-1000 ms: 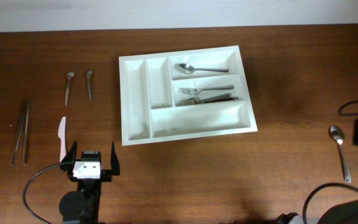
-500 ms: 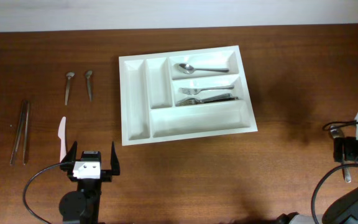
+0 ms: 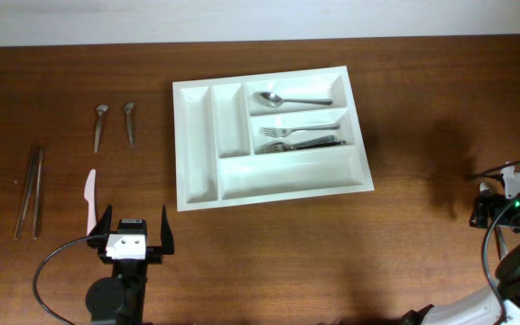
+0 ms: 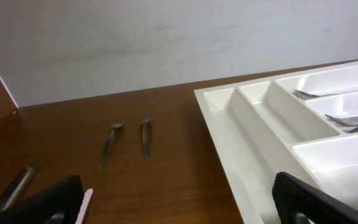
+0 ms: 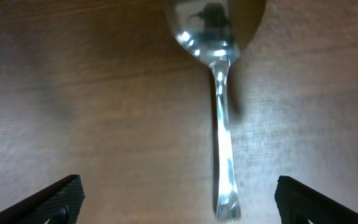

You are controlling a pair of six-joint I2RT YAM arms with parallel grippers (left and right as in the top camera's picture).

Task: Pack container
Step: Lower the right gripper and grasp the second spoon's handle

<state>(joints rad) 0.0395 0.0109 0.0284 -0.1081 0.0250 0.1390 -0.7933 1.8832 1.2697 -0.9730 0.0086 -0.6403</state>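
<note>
A dark wooden counter (image 3: 404,108) runs below a pale wall. From overhead, the container (image 3: 197,144) sits upper centre. A spoon (image 3: 292,98) lies in its top crosswise compartment and forks (image 3: 301,137) lie in the middle one. At the left of the frame lie two small spoons (image 3: 100,128) and a white knife (image 3: 89,200). The left gripper (image 3: 135,217), lower left, is spread wide and holds nothing.

The left wrist view has the container filling the right side.

In the right wrist view, the right gripper (image 5: 179,193) stands wide apart over a lone spoon (image 5: 219,124), touching nothing.
</note>
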